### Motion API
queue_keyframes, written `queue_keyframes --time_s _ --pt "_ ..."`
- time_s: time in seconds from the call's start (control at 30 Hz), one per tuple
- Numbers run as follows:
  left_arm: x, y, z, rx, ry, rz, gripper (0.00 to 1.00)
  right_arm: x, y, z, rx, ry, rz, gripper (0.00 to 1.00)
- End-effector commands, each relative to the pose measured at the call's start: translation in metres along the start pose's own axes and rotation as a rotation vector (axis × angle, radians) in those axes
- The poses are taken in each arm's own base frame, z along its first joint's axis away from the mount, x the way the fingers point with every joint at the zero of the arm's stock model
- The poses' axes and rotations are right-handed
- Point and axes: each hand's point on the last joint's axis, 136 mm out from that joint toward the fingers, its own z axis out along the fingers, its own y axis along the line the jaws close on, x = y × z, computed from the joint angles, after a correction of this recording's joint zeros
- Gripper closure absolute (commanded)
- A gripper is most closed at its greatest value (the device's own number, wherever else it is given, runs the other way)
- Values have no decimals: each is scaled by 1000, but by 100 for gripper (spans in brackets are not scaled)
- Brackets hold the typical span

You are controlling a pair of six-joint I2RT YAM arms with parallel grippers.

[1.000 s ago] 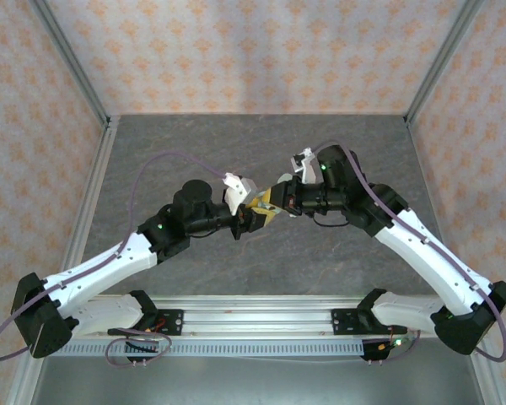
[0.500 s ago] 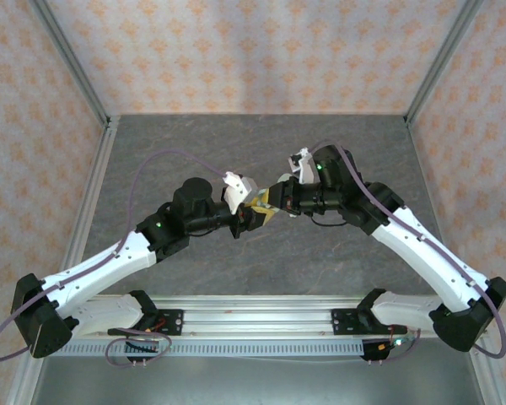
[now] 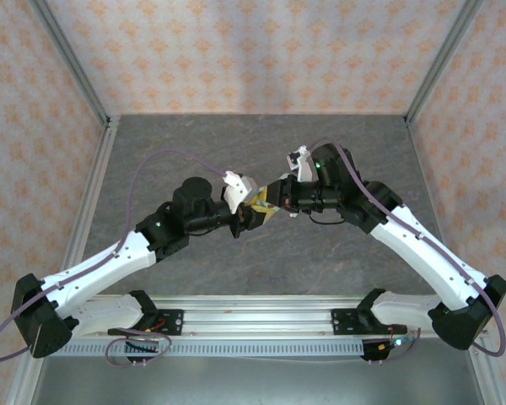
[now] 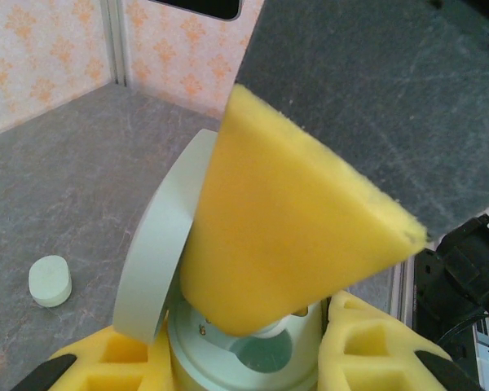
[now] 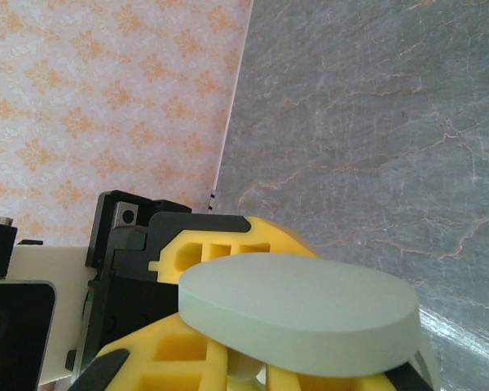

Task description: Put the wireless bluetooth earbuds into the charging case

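My left gripper is shut on the pale mint charging case, which sits upright between its yellow foam fingers. The case's lid stands open to the left. My right gripper comes in from above, and one yellow pad covers most of the case's top. A whitish earbud is pinched between the right fingers and pressed at one socket, with its edge peeking from under the pad. The other socket is bare. The lid hides most of the case in the right wrist view.
A small pale mint oval piece lies on the grey table to the left of the case; I cannot tell whether it is a case or an earbud. Patterned walls close the back and both sides. Both grippers hang above the table's middle.
The right gripper has edged slightly left and closer onto the case. The left arm has stayed put.
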Motion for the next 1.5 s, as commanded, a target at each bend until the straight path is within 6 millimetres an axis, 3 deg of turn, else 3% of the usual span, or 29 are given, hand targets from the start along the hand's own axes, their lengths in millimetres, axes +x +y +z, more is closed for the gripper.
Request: queue_keyframes --time_s 0.0,0.47,0.67,0.93,1.3,1.47 --pt "-35 -10 -9 20 -94 50 85 -12 15 -4 -30 -47 -57 85" --pt "-32 -7 -4 12 -84 50 85 -14 14 7 -33 -29 -56 86" --pt "-32 -5 -4 2 -83 53 85 -5 2 8 12 3 -64 85" --pt "-32 -4 -3 2 -81 53 85 -1 -5 5 45 14 -72 76" --pt "-32 -4 -3 -1 -73 55 84 -3 -11 1 89 0 -83 73" --pt "-31 -5 -3 1 -69 58 84 -7 -9 -5 107 -24 -88 67"
